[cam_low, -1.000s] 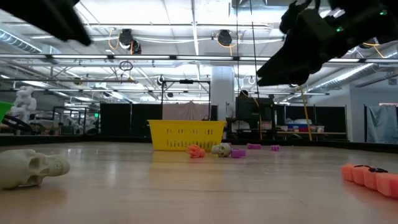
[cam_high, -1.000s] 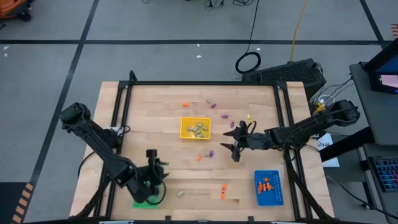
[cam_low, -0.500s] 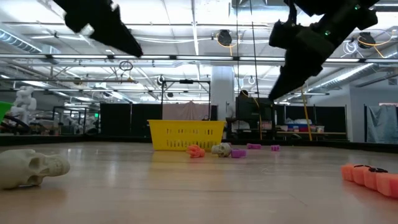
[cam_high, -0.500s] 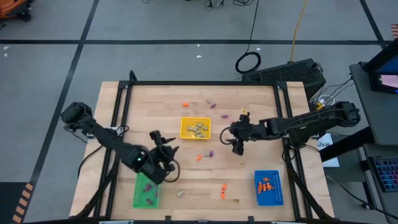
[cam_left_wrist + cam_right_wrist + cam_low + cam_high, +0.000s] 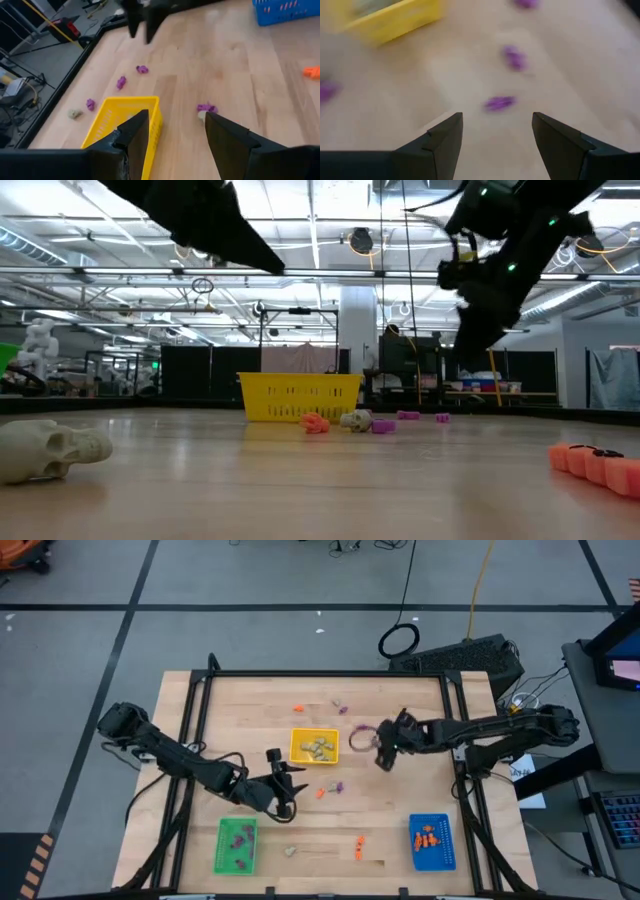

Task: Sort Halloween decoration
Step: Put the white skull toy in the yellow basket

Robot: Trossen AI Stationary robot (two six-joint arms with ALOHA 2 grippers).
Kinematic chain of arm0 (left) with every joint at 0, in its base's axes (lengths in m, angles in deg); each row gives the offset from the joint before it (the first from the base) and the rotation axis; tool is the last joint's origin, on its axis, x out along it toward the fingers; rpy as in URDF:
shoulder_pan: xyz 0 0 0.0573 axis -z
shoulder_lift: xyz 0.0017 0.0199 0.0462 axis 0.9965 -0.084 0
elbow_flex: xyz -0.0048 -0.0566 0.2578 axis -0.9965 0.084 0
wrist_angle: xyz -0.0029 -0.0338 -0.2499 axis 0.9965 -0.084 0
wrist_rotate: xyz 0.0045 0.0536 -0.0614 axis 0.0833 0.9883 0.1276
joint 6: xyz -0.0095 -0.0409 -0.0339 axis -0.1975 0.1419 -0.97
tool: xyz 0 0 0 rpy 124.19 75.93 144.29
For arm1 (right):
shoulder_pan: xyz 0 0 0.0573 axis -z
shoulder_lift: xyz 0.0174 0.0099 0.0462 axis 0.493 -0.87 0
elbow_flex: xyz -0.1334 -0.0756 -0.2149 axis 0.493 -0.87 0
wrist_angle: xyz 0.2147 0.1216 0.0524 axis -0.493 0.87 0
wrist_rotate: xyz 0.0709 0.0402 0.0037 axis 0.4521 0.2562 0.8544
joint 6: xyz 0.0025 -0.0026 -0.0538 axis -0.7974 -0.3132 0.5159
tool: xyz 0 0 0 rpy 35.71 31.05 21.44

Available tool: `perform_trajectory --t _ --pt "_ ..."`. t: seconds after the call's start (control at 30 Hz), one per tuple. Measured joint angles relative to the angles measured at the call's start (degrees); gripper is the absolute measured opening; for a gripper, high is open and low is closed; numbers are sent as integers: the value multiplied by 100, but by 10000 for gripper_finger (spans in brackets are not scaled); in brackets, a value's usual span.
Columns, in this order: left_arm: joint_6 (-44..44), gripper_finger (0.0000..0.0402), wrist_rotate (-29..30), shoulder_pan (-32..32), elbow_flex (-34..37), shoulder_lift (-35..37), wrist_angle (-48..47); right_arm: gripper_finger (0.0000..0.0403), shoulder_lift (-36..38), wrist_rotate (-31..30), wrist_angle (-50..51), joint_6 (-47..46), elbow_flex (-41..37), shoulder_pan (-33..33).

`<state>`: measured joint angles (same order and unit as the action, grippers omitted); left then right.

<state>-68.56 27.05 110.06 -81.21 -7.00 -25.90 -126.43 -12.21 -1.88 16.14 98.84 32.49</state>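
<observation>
Having left the green tray (image 5: 237, 845), the left gripper (image 5: 290, 786), fingers spread and empty, now heads toward a purple trinket (image 5: 206, 107) beside the yellow tray (image 5: 314, 746), while the spread, empty right gripper (image 5: 385, 747) hovers, seemingly, over another purple trinket (image 5: 499, 103).

yellow tray (image 5: 314, 746) mid-table, scattered trinkets around it

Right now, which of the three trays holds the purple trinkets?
The green tray, at the table's near left corner. The yellow tray in the middle holds pale trinkets, and the blue tray at near right holds orange ones.
</observation>
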Motion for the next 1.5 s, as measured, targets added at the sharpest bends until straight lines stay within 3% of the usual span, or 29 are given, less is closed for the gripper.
perform_trajectory --t 0.23,0.33,0.53,0.8,1.17,1.27,1.5 --pt "-109 192 34 199 277 0 873 226 -531 -15 -532 -1003 0 286" --pt "90 192 310 296 416 0 1174 226 -778 109 -893 -1421 0 346" --pt "517 192 454 250 658 0 1729 226 -1255 12 -1073 -1632 0 346" --pt "564 192 290 171 658 0 1769 226 -1337 -19 -1405 -1455 -2 -74" --pt "652 192 296 138 658 0 1765 226 -1481 -286 -3038 -246 -2 -1636" --pt "651 192 300 136 658 0 1765 226 -1688 -397 -3416 -25 0 -1768" --pt "616 192 310 138 658 -2 1756 240 -2378 34 -4506 416 -2 -1794"
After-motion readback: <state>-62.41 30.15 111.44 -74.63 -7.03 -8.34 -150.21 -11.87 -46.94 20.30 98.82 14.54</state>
